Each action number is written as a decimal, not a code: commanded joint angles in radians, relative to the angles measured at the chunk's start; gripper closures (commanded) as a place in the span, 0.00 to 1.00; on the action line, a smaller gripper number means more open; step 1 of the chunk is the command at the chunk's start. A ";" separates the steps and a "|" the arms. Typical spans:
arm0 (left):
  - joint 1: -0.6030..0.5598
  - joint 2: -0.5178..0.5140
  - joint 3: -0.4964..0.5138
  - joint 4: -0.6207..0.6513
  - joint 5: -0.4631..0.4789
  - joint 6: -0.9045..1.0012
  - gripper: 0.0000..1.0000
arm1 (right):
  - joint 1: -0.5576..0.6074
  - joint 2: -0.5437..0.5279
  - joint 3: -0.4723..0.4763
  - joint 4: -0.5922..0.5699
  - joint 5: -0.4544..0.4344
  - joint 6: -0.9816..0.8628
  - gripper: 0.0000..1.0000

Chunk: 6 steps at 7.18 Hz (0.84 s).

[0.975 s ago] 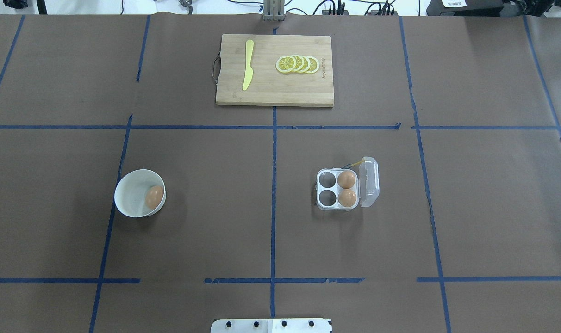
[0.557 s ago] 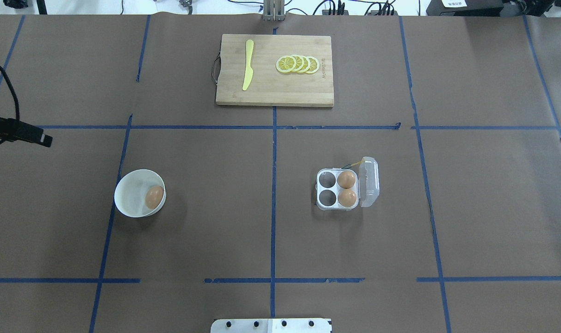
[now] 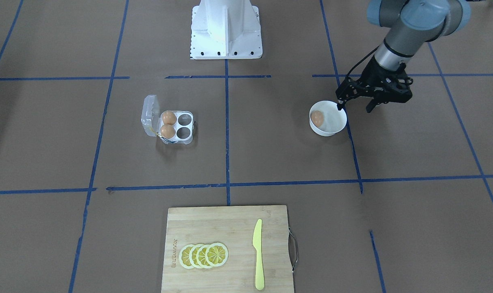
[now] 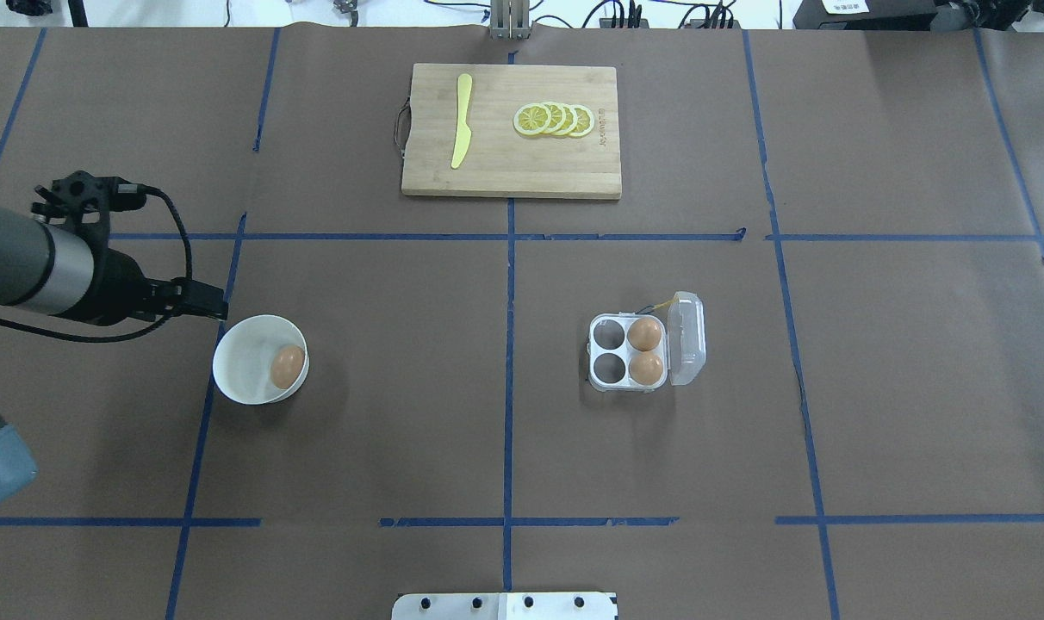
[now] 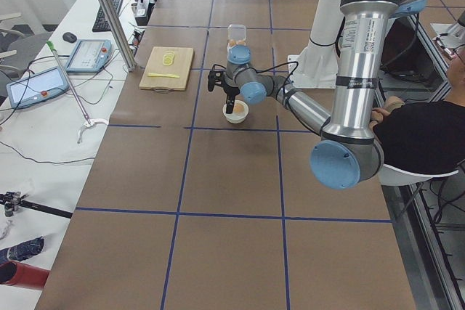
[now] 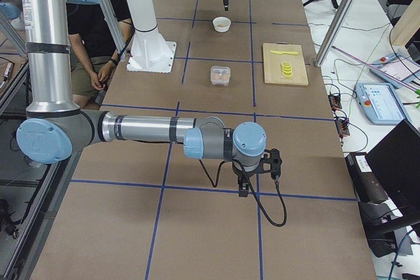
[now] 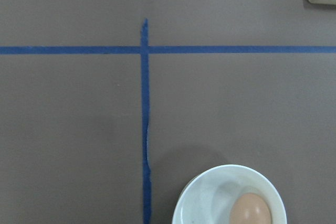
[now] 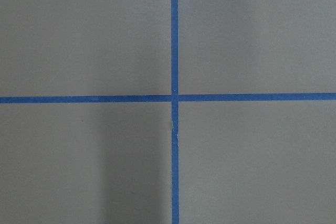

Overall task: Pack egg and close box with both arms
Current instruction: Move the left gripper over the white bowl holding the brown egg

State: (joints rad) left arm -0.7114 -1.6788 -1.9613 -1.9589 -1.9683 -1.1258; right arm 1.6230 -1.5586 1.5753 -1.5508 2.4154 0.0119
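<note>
Overhead and front cameras face oppositely — both showing the bowl (image 4: pixel 239 368).

Brown worktop (image 4: pixel 401 405) lying gridded with blue tape (image 4: pixel 509 284), white bowl (image 4: pixel 236 372) sitting toward the robot's left, clear box (image 4: pixel 610 350) sitting right of centre, wooden cutting board (image 4: pixel 505 170) lying at the far edge.

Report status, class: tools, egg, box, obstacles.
Left tool open, beside bowl; right tool unclear, far off. Egg in bowl. Box open, two cups free. Cutting board off the route.
</note>
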 commanded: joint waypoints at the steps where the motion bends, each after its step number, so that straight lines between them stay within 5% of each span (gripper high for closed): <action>1: 0.035 -0.029 0.047 0.001 0.048 -0.029 0.02 | 0.000 0.000 0.000 0.000 0.001 0.000 0.00; 6: 0.105 -0.044 0.090 0.005 0.051 -0.038 0.04 | 0.000 0.000 0.000 0.000 0.001 -0.001 0.00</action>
State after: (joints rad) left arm -0.6138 -1.7131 -1.8885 -1.9544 -1.9187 -1.1634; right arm 1.6230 -1.5585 1.5735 -1.5509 2.4156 0.0108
